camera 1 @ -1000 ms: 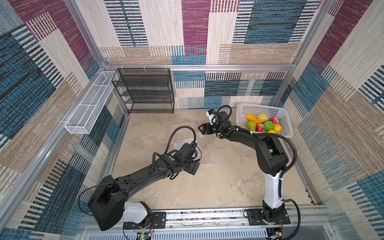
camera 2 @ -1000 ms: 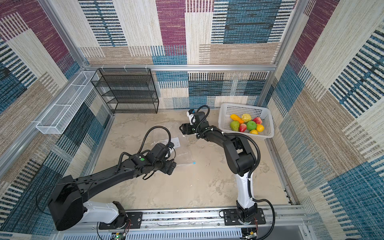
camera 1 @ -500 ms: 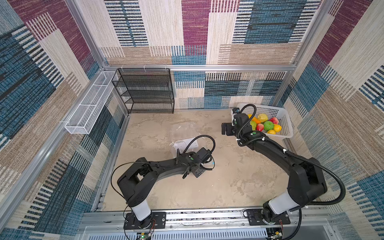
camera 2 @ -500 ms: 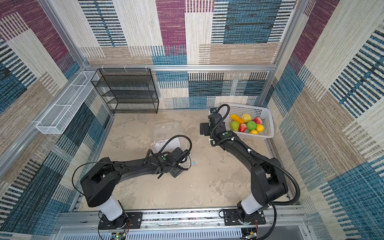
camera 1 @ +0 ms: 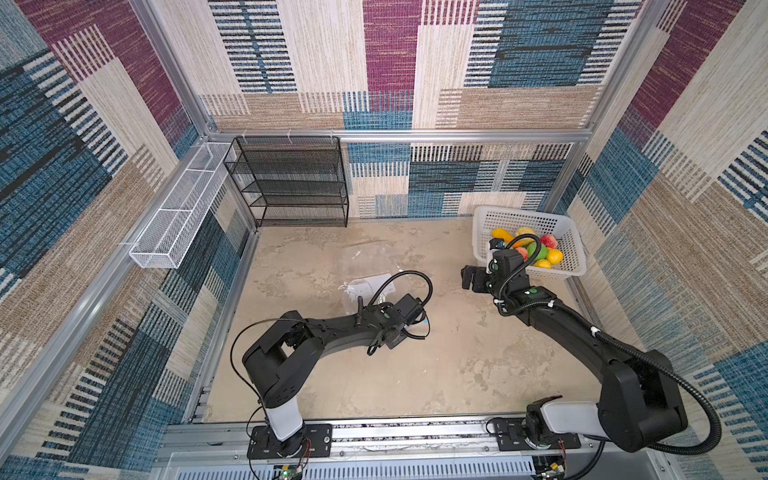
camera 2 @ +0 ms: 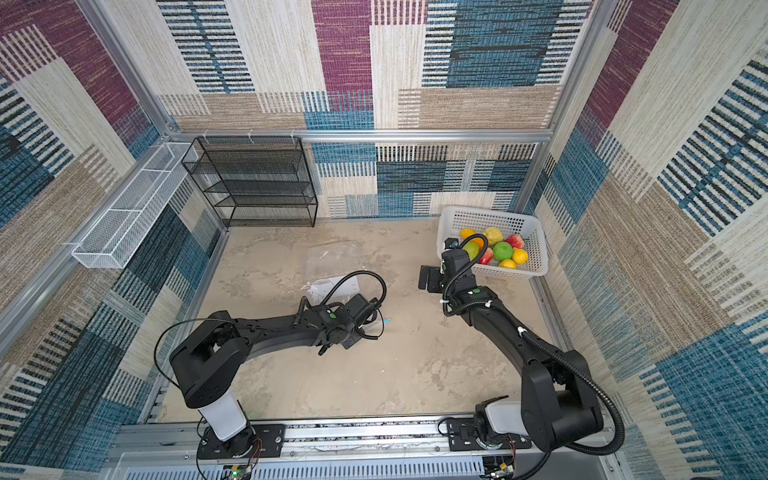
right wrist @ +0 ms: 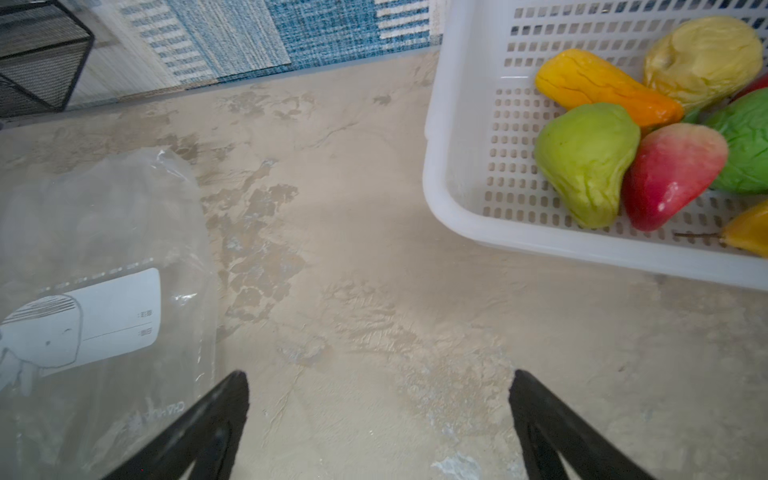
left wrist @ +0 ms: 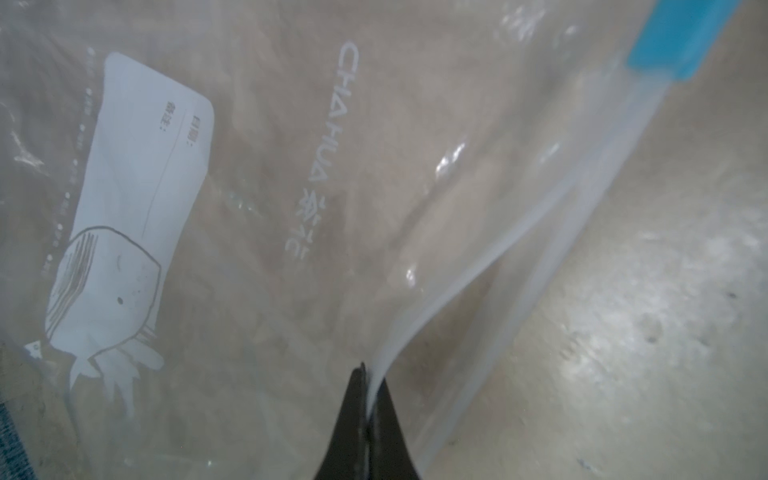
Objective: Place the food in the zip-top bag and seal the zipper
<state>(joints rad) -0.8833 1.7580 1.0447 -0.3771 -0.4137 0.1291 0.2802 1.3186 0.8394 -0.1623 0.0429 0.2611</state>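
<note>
Desk (camera 1: pixel 415 365) space is divided as the task wants it: the zip-top bag (camera 1: pixel 365 266) lies flat near the middle, and the white perforated basket (camera 1: pixel 528 218) sits at the far right corner, well apart from it. The right arm, which reached in near the bag a second ago, has swung back toward the basket. The right tool (right wrist: pixel 378 376) hangs over bare desk just beside the basket's near wall, with its jaws spread wide and nothing between them. All the food (camera 2: pixel 503 250) is in the basket, and none is in the bag.

The bigger change is on the left. The left tool (left wrist: pixel 370 374) was wide a moment ago and has now clamped narrow on the upper lip of the bag's mouth. It pinches the whitish zipper (left wrist: pixel 478 266) track, which arches up off the lower layer. The light-blue slider (left wrist: pixel 681 41) sits at the far end of that track, so the mouth looks unsealed.

As I judge it, the bag is now secured for opening. A lift of that lip should make a gap, and the right tool is placed to fetch the first fruit.
</note>
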